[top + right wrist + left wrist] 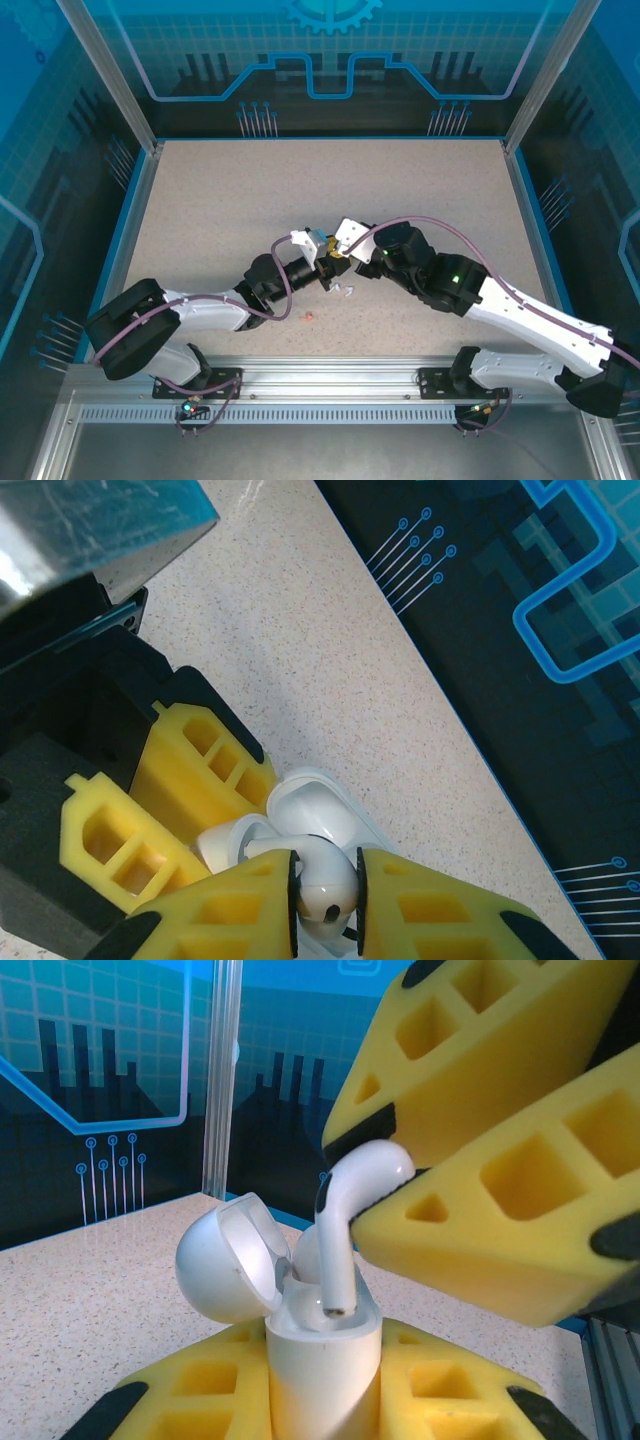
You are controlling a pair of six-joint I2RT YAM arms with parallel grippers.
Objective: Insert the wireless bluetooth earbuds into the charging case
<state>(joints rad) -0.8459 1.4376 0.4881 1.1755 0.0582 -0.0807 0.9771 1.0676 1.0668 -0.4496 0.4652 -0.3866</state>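
The white charging case [322,1360] is upright at mid-table, clamped low in the left gripper [322,1405]. Its rounded lid [225,1265] is flipped wide open and tipped back on the hinge. Over it is a glossy white earbud [352,1215], pinched by its bulbous head in the right gripper [385,1165]. The stem points almost straight down, with its tip right at the case's open mouth, though I can't tell if it's seated. On the table just near of the case lie two loose white earbuds [345,289]. A pinkish-red earbud [308,316] sits a little nearer and to the left.
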